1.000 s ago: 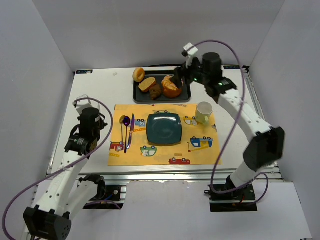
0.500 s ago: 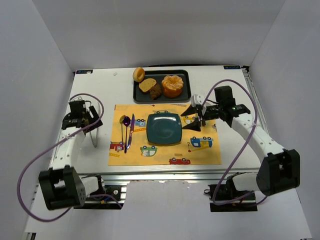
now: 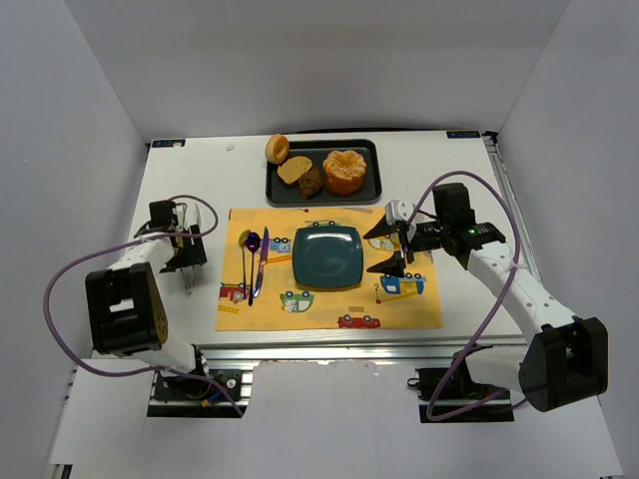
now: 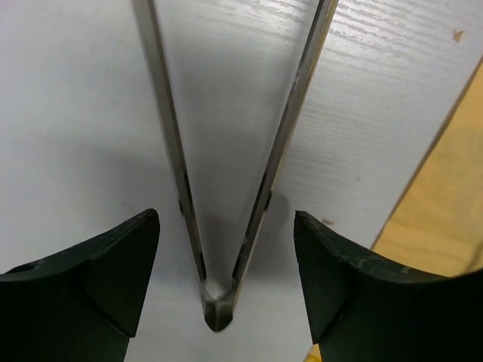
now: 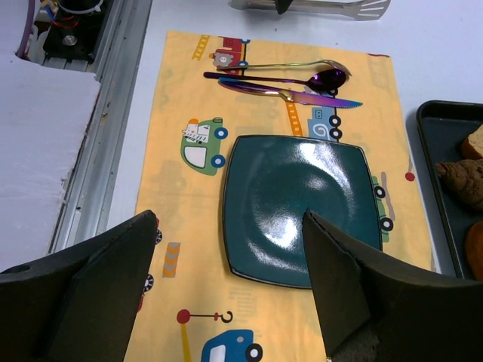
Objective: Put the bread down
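The bread (image 3: 277, 149), a small round golden-brown bun, lies in the far left corner of the black tray (image 3: 371, 186). No gripper is near it, and neither wrist view shows it. My right gripper (image 3: 387, 247) hovers open and empty over the placemat by the right edge of the teal plate (image 3: 326, 255). In the right wrist view that gripper (image 5: 229, 215) frames the teal plate (image 5: 302, 207). My left gripper (image 3: 186, 259) is open left of the mat. In the left wrist view the gripper (image 4: 226, 219) straddles metal tongs (image 4: 217, 305) without touching them.
The tray also holds a tan bread slice (image 3: 294, 170), a dark piece (image 3: 312, 183) and a large orange pastry (image 3: 344, 171). A purple spoon, a knife and a gold spoon lie on the yellow placemat (image 3: 329, 309) left of the plate. White walls close in three sides.
My right gripper has come from the tray to the plate's right edge, and its jaws are still open. My left gripper has settled over the tongs left of the mat.
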Controlling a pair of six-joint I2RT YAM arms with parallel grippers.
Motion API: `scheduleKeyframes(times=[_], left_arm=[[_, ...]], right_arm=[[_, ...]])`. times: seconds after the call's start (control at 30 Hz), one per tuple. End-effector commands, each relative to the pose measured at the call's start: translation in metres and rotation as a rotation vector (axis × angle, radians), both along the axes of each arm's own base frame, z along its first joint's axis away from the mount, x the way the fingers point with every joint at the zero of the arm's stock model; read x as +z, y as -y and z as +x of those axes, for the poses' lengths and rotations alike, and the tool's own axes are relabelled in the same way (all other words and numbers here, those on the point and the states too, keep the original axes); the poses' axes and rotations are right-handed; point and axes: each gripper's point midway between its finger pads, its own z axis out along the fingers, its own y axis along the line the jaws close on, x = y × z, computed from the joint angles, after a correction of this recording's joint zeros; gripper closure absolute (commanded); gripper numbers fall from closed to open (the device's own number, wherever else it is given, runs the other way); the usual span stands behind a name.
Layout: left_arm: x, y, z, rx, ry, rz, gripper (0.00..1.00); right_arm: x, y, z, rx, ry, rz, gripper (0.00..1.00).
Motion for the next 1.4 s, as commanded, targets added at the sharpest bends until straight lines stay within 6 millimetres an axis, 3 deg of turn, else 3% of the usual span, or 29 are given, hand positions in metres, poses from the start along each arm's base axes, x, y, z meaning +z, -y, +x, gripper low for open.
scheduleKeyframes(times=[0.0,0.07,0.23,0.33,0.4,0.53,0.6,0.77,0.87,0.9,0.93,1.03,1.07,1.1,1.17,1.23,1.3,1.33,1.37], left_arm=[[-0.003,0.001,0.027,-0.108,0.049,-0.023,0.2],[-0.009,0.003,0.03,-0.143,0.044,-0.047,0.27],[-0.028,-0.006,0.029,-0.131,0.014,-0.069,0.33],[-0.033,-0.004,0.028,-0.12,0.018,-0.104,0.45],[-0.032,-0.003,0.028,-0.117,0.027,-0.114,0.64],[-0.007,-0.002,0.04,-0.098,0.119,-0.119,0.8],[0.023,0.004,0.054,-0.075,0.22,-0.158,0.82],[0.108,0.052,0.091,-0.139,0.489,-0.351,0.77],[0.145,0.078,0.107,-0.204,0.562,-0.4,0.71],[0.151,0.098,0.122,-0.247,0.553,-0.44,0.66],[0.161,0.098,0.125,-0.253,0.57,-0.437,0.65],[0.155,0.11,0.14,-0.274,0.534,-0.446,0.62],[0.164,0.117,0.148,-0.295,0.551,-0.446,0.61],[0.155,0.12,0.154,-0.296,0.526,-0.451,0.61],[0.166,0.13,0.167,-0.321,0.546,-0.452,0.59],[0.156,0.136,0.177,-0.327,0.52,-0.457,0.58],[0.166,0.14,0.19,-0.342,0.539,-0.455,0.57],[0.157,0.142,0.194,-0.34,0.513,-0.459,0.56],[0.157,0.16,0.195,-0.373,0.504,-0.466,0.56]], right_arm=[[0.008,-0.001,-0.001,0.008,0.016,0.027,0.18],[0.007,-0.001,0.0,0.004,0.015,0.025,0.18],[0.008,0.001,0.002,-0.009,0.001,0.027,0.18],[0.009,0.002,0.004,-0.015,0.005,0.032,0.18],[0.009,0.004,0.006,-0.022,0.005,0.032,0.18],[0.01,0.007,0.008,-0.032,0.003,0.034,0.18],[0.01,0.009,0.01,-0.039,0.001,0.037,0.18],[0.01,0.012,0.012,-0.05,-0.004,0.042,0.18],[0.011,0.012,0.013,-0.049,-0.008,0.049,0.17],[0.012,0.012,0.013,-0.049,-0.006,0.052,0.17],[0.013,0.011,0.013,-0.046,-0.002,0.055,0.17],[0.015,0.012,0.014,-0.048,0.005,0.058,0.17],[0.015,0.012,0.015,-0.048,0.004,0.058,0.17],[0.016,0.013,0.014,-0.048,0.008,0.06,0.17],[0.017,0.013,0.014,-0.048,0.009,0.06,0.17],[0.017,0.014,0.015,-0.052,0.008,0.061,0.17],[0.018,0.014,0.015,-0.052,0.01,0.063,0.17],[0.018,0.015,0.015,-0.055,0.012,0.063,0.17],[0.018,0.015,0.016,-0.057,0.011,0.062,0.17]])
